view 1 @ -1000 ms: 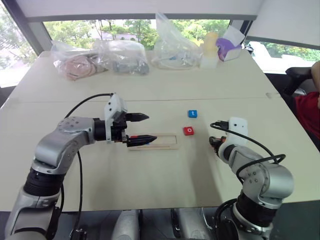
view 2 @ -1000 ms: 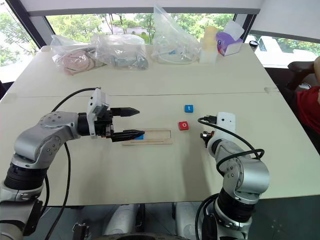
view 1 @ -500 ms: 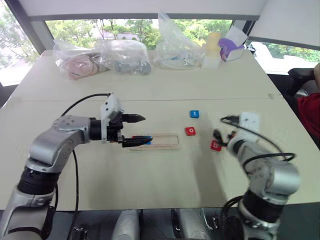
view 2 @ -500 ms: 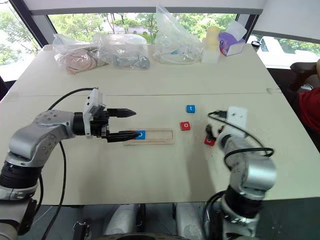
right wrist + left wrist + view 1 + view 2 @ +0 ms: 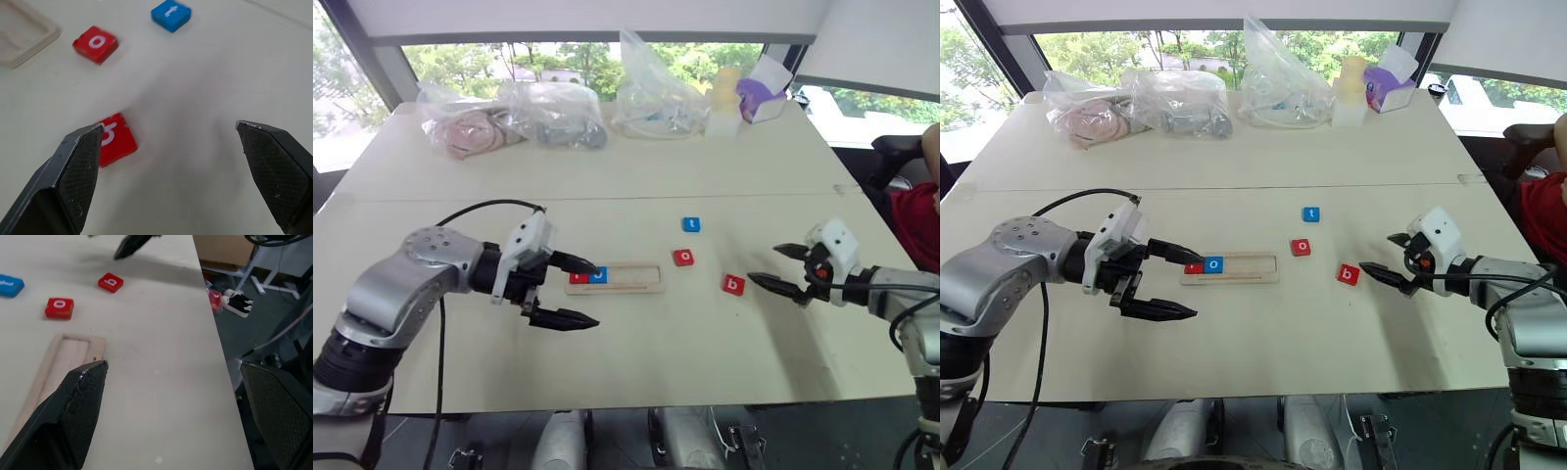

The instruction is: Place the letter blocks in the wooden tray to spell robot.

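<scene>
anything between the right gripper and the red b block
Nothing visible does. The right gripper stands open just beside the red b block, with only bare table between them. The red o block lies farther off toward the wooden tray.

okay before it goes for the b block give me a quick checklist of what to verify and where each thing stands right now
1. Right gripper open and empty: ok.
2. Red b block lies flat on the table, apart from other blocks, near the right gripper: ok.
3. Wooden tray third slot free: ok; red block and blue o block fill its left end.
4. Left gripper open, empty: ok.
5. Left gripper out of the tray's way: not ok, one finger overhangs its left end.
6. Letter on the first red block: cannot tell, partly hidden.
</scene>
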Robot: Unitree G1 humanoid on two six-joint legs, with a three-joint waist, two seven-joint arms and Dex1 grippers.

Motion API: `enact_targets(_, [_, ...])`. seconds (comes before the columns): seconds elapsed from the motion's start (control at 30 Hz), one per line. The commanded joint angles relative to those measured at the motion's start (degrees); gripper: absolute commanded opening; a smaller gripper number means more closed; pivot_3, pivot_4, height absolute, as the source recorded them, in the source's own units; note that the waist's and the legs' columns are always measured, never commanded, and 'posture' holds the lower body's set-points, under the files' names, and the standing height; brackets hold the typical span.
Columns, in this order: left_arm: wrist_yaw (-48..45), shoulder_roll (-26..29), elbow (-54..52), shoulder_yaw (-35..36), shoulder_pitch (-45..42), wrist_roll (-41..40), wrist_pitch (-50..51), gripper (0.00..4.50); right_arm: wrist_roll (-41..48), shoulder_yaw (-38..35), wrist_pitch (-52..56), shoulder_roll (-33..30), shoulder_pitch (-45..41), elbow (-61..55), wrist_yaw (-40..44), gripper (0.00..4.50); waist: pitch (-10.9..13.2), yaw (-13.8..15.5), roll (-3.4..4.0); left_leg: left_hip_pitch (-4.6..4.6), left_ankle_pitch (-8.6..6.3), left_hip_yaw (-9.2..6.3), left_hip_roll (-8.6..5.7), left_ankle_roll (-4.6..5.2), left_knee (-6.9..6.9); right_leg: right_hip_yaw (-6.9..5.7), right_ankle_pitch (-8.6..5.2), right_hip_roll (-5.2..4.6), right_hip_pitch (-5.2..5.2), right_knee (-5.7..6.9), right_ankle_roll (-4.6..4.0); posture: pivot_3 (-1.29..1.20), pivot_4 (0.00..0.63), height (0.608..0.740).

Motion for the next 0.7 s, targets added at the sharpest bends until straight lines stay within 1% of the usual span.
enact_targets(0.03, [0.6,-0.4,-0.9,0.6,-0.5,-0.1,-0.5,4.5,0.4,1.9,-4.5,0.3,0.6,2.6,3.0,4.47,0.0,0.1,0.0,-0.01,0.0,-0.02,0.0,0.0,-0.01,0.0,0.0,0.0,0.0,0.0,0.0,0.0,0.15,0.735])
enact_targets(0.2, [0.0,-0.4,0.9,0.1,-1.1,1.1,-1.5,4.5,-2.0,5.1,-12.2,1.6,0.3,9.9,3.6,4.47,0.0,0.1,-0.01,-0.01,0.0,-0.04,-0.01,0.0,0.01,0.0,0.01,-0.03,0.0,0.02,0.02,0.0,0.15,0.735])
enact_targets(0.33, [-0.1,0.1,1.5,0.6,-1.1,1.7,-1.4,4.5,-2.5,6.2,-15.1,2.0,-1.2,12.7,3.7,4.47,0.0,0.0,-0.01,0.12,0.0,-0.01,0.0,0.0,0.04,0.01,0.01,-0.03,0.12,0.02,0.02,0.0,0.15,0.735])
enact_targets(0.4, [0.0,0.3,1.5,0.9,-1.0,1.6,-1.3,4.5,-2.6,6.5,-15.9,2.0,-1.4,12.7,3.8,3.93,0.0,0.0,-0.01,0.2,0.0,-0.01,0.01,0.0,0.04,0.01,0.01,-0.02,0.19,0.03,0.01,0.0,0.15,0.735])
enact_targets(0.47, [0.1,0.4,1.6,1.1,-0.6,1.5,-1.2,4.5,-3.5,7.3,-17.9,2.1,-1.3,12.6,4.0,3.23,0.0,0.0,-0.01,0.2,0.0,-0.02,0.01,0.0,0.04,0.01,0.01,-0.02,0.19,0.04,0.01,0.0,0.15,0.735])
enact_targets(0.5, [0.1,0.5,1.7,1.1,-0.5,1.6,-1.2,4.5,-4.0,7.8,-19.0,2.2,-1.3,12.5,4.1,2.59,0.0,0.0,-0.01,0.2,0.0,-0.03,0.01,0.0,0.03,0.01,0.01,-0.02,0.19,0.04,0.01,0.0,0.15,0.735])
enact_targets(0.53, [0.1,0.6,1.8,1.0,-0.3,1.8,-1.4,4.5,-4.4,8.2,-19.9,2.3,-1.3,12.3,4.1,2.2,0.0,0.0,-0.01,0.2,0.0,-0.03,0.01,0.0,0.03,0.01,0.01,-0.02,0.19,0.04,0.01,0.0,0.15,0.735])
enact_targets(0.57, [0.0,0.7,2.0,0.9,-0.2,2.0,-1.5,4.5,-4.6,8.5,-20.3,2.4,-1.3,12.3,4.3,1.73,0.0,0.0,-0.01,0.2,0.0,-0.04,0.01,0.0,0.01,0.01,0.01,-0.02,0.19,0.04,0.01,0.0,0.15,0.735])
enact_targets(0.67, [0.0,1.1,3.2,1.0,0.2,2.8,-2.2,4.5,-5.6,9.2,-22.1,2.1,-1.5,12.3,4.4,0.13,0.0,0.0,0.0,0.21,0.0,-0.04,0.01,0.0,0.0,0.01,0.01,-0.02,0.19,0.05,0.01,0.0,0.15,0.735])
enact_targets(0.7, [-0.1,1.2,3.7,1.1,0.3,3.2,-2.5,4.5,-5.6,9.2,-22.2,2.0,-1.7,12.2,4.4,0.06,0.0,0.0,0.0,0.22,0.0,-0.04,0.01,0.0,0.01,0.01,0.01,-0.02,0.2,0.05,0.01,0.0,0.15,0.735])
